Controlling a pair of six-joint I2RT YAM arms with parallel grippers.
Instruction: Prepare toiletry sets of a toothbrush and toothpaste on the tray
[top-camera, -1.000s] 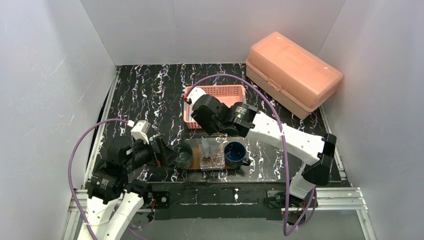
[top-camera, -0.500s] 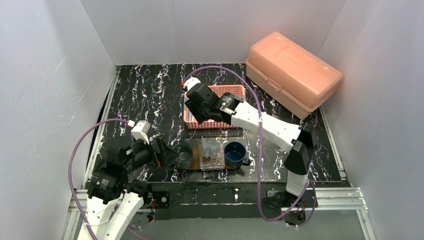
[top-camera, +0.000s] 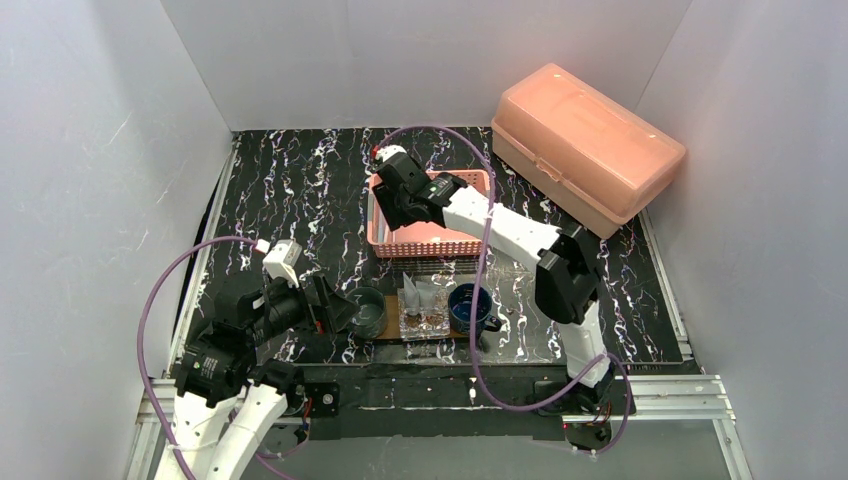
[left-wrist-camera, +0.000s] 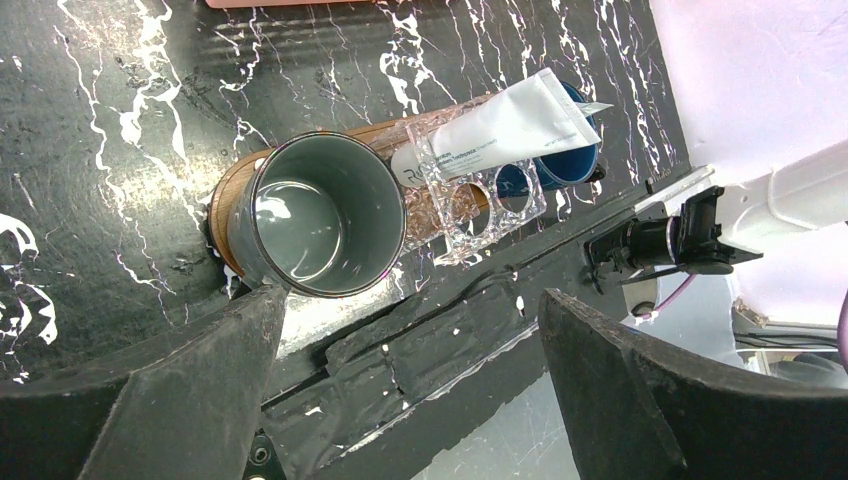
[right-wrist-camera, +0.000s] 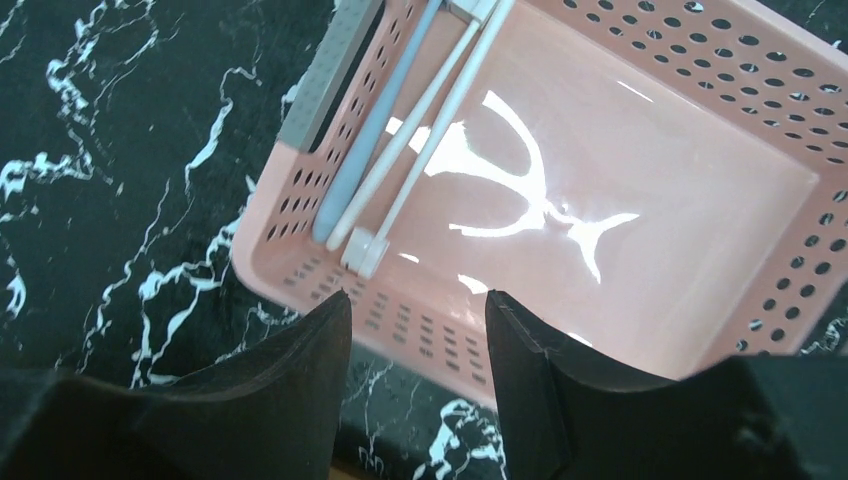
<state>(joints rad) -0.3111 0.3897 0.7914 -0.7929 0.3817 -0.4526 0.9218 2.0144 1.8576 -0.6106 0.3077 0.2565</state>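
Note:
The brown wooden tray (left-wrist-camera: 232, 183) lies at the table's near edge and carries the toiletry sets: a grey-green cup (top-camera: 368, 312), a clear faceted holder (top-camera: 423, 312) and a dark blue mug (top-camera: 470, 307). Two white toothpaste tubes stand in the clear holder; the grey-green cup (left-wrist-camera: 315, 215) is empty. My left gripper (left-wrist-camera: 408, 297) is open and empty, just left of the grey-green cup. Toothbrushes (right-wrist-camera: 405, 150), two white and one pale blue, lie along the left wall of the pink mesh basket (right-wrist-camera: 640, 200). My right gripper (right-wrist-camera: 415, 300) is open and empty above the basket's near wall.
The pink basket (top-camera: 432, 215) sits behind the tray in mid-table. A large salmon lidded box (top-camera: 585, 145) stands at the back right. A grey strip (right-wrist-camera: 328, 80) runs along the basket's left rim. White walls enclose the black marbled table (top-camera: 290, 190).
My right arm has come down over the left end of the pink basket. The left arm and cups have not moved.

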